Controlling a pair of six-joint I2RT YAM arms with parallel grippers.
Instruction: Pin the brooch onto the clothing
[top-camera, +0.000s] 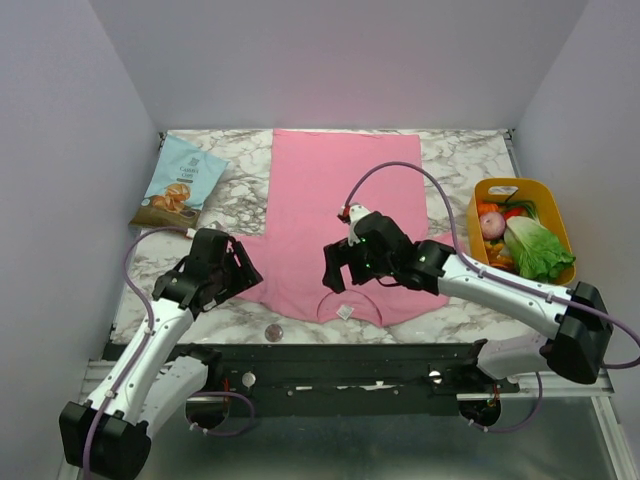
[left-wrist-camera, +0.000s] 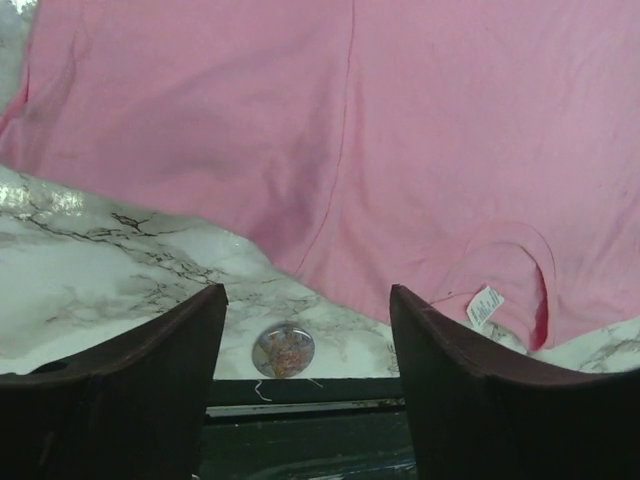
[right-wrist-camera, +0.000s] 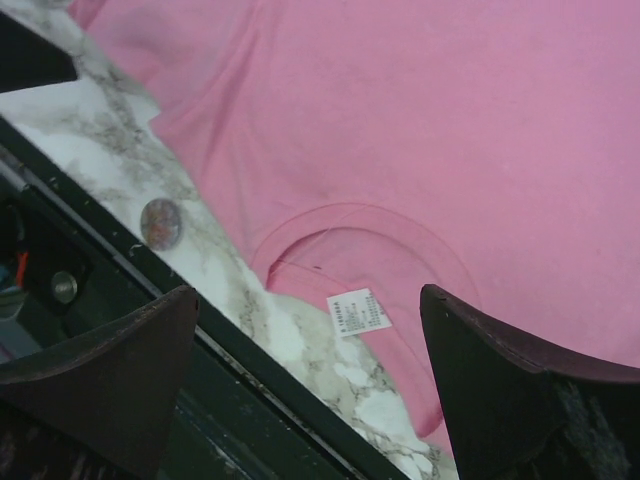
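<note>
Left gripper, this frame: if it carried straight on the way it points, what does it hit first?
Probably the T-shirt, lying on the marble table ahead of the open jaws of the left gripper, just past the brooch. Depth is unclear, so it might touch bare marble beside it first.

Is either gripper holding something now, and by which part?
Nothing is held: the left gripper and right gripper are open and empty; the brooch lies on the table, off the T-shirt.

One overhead view, two close wrist views.
The top camera looks down from the near side over the whole table (top-camera: 240, 185); both wrist cameras sit low and close, sharing the brooch (left-wrist-camera: 283, 349), the T-shirt (left-wrist-camera: 400, 120) neckline and its label (left-wrist-camera: 485, 306).
</note>
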